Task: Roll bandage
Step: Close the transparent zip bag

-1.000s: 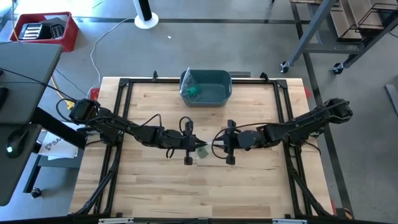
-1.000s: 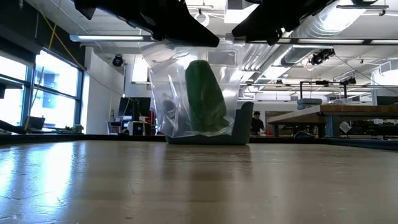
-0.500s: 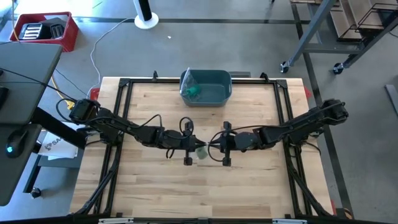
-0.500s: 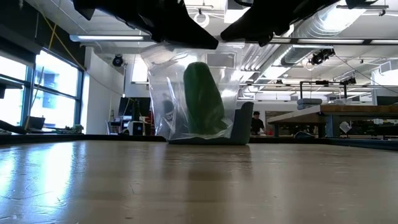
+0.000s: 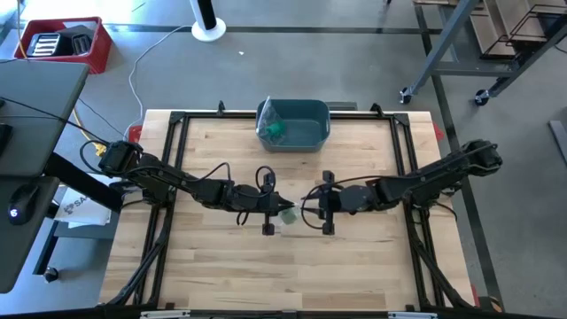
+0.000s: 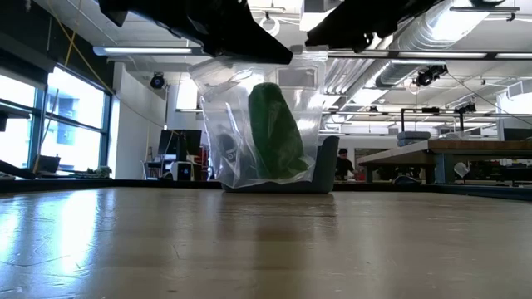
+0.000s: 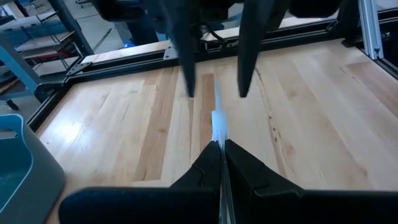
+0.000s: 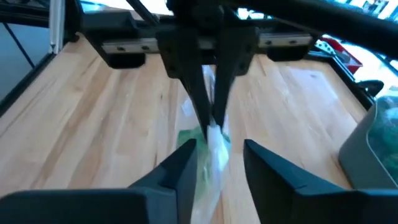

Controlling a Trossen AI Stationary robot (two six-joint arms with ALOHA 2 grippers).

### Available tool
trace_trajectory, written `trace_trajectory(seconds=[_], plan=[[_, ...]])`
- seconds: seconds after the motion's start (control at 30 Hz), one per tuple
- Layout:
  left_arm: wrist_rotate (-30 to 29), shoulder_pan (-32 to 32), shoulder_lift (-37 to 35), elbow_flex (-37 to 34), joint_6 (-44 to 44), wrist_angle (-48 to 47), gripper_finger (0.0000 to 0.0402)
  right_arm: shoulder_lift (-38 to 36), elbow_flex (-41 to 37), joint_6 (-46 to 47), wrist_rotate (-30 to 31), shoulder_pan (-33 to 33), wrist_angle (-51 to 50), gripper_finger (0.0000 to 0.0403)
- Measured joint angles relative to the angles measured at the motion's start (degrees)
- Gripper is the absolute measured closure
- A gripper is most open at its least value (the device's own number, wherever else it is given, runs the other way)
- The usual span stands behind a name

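- A clear plastic bag point(image 6: 264, 124) with a green bandage roll point(image 6: 277, 131) inside hangs above the wooden table point(image 5: 221, 275), clear of its surface in the low view.
- Landmark: the teal bin point(image 5: 297, 124) at the far edge of the table. The bag hangs over the middle of the table, well on the near side of this bin and roughly in line with it.
- The left gripper point(image 5: 282, 210) reaches in from the left side of the bin's line, fingers pressed together on the top edge of the bag; in the left wrist view the two dark fingers point(image 7: 205, 171) meet on a thin strip of clear plastic point(image 7: 219, 124).
- The right gripper point(image 5: 312, 209) faces it from the other side, just beside the bag's edge. Its fingers point(image 8: 186, 163) stand apart with the crumpled plastic and a patch of green point(image 8: 188, 135) between them; neither finger visibly presses on the bag.
- In the right wrist view, the left gripper's closed fingers point(image 8: 211, 99) come down onto the bag's top directly ahead.
- The teal bin holds another clear bag point(image 5: 271, 124) with something green point(image 5: 277, 131) in it, leaning against the bin's left wall.
- Black frame rails point(image 5: 173, 142) run along the table's sides, to either side of the bin.
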Motion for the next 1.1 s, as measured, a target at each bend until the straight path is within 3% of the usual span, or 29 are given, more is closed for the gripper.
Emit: trace_trajectory(seconds=[0.2, 0.47, 0.57, 0.7, 0.93, 1.1], plan=[[0.00, -0.02, 0.00, 0.02, 0.00, -0.09, 0.0401, 0.91, 0.04, 0.83, -0.88, 0.00, -0.52, 0.0283], [0.02, -0.02, 0.00, 0.04, 0.00, -0.16, 0.0401, 2.26, 0.02, -0.83, -0.36, 0.42, 0.42, 0.0390], [0.17, -0.04, 0.00, 0.09, 0.00, 0.09, 0.0397, 2.26, 0.00, -0.88, 1.79, 1.29, 0.94, 0.0395], [1.62, 0.00, 0.00, 0.09, 0.48, 0.03, 0.0359, 2.26, -0.04, 1.27, 2.11, 1.25, -1.25, 0.0400], [1.36, 0.07, 2.58, 0.09, 2.10, 3.89, 0.0247, 2.19, -0.04, 1.54, 2.16, 1.25, -0.29, 0.0402], [-0.89, -0.34, 5.05, 0.07, 5.89, 10.87, 0.0229, 2.17, -0.04, 1.56, 2.18, 1.25, -0.10, 0.0402]])
